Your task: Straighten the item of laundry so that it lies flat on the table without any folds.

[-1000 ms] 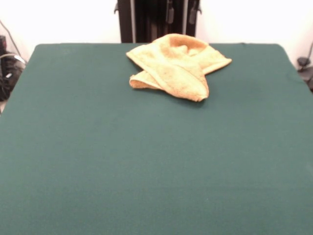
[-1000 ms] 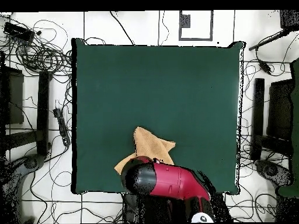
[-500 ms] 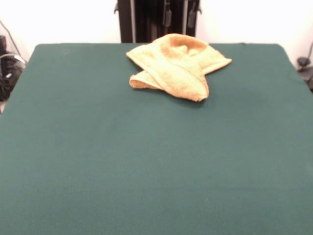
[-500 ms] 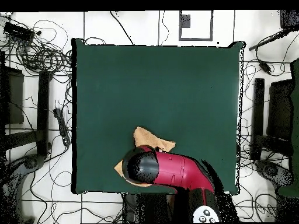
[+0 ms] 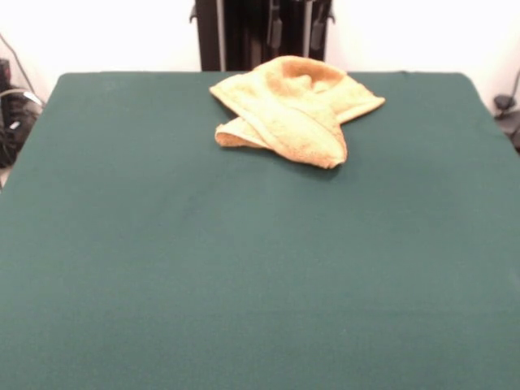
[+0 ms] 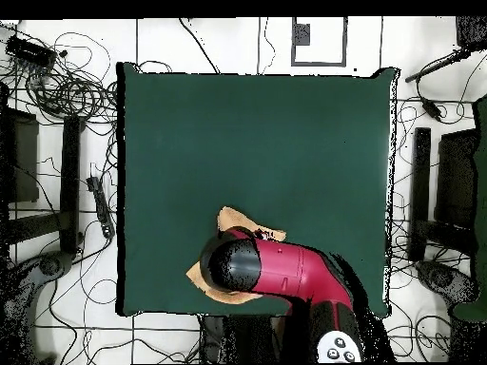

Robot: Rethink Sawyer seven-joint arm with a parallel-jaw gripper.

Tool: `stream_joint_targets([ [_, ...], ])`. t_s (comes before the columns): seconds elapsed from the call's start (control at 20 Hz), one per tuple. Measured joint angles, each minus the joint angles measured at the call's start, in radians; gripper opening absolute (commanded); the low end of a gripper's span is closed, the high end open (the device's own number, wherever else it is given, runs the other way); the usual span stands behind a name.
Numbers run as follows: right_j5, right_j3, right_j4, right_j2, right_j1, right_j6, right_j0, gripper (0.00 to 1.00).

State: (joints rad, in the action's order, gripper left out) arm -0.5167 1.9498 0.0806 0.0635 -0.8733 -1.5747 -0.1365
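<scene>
Towel [image 5: 294, 110] sits at the far edge of the table [image 5: 244, 268] in the front view, roughly centred side to side, just in front of the dark pedestal structure. Yellow-orange terry cloth, crumpled and folded over itself: one thick flap lies diagonally across the front, running down to a blunt corner at lower right; a second layer pokes out beneath it at lower left; a corner sticks out to the right; the back bunches up into a raised hump. Not flat. Rest of the green table cloth is bare.

Overhead view: the red and black arm [image 6: 276, 271] reaches in from the bottom edge and hangs over the towel [image 6: 231, 220], covering most of it. Only two bits of towel show, one above the arm's black rounded end and one at its lower left. Towel lies close to the table's bottom edge [image 6: 152, 312], a little left of centre.

Gripper itself is hidden under the arm in the overhead view, but its two fingertips just show at the top edge of the front view, dark against the dark pedestal; the jaws stand wide open and hold nothing

Cables litter the floor [image 6: 57, 90] around the table
</scene>
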Motion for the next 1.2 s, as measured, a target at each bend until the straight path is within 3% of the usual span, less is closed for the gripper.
stream_joint_targets([
  [0.5,0.000,-0.056,0.000,0.000,0.023,0.000,0.002,1.00],
  [1.2,-0.065,-0.234,-0.017,0.000,0.103,0.000,0.035,1.00],
])
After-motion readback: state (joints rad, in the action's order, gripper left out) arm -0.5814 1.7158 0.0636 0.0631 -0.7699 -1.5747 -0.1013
